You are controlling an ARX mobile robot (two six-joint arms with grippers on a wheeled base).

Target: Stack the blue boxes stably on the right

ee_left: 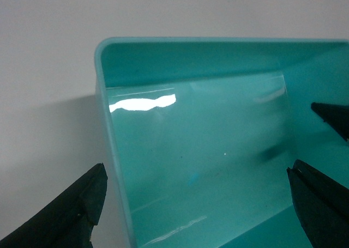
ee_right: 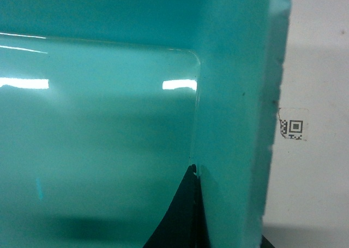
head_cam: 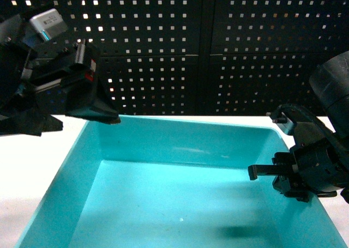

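The light turquoise blue box [head_cam: 174, 204] fills the lower head view, open side up and with nothing in it. My left gripper [head_cam: 87, 120] hovers at its far left corner. In the left wrist view it [ee_left: 196, 171] is open, one finger outside the box's [ee_left: 207, 122] left wall and one over the inside. My right gripper [head_cam: 272, 174] sits at the right wall. The right wrist view shows it [ee_right: 229, 204] shut just inside that wall of the box [ee_right: 98, 139]. The dark blue box is out of view.
A black pegboard wall [head_cam: 218, 52] stands just behind the white table [head_cam: 32, 166]. A small QR-code sticker [ee_right: 293, 125] lies on the table to the right of the box.
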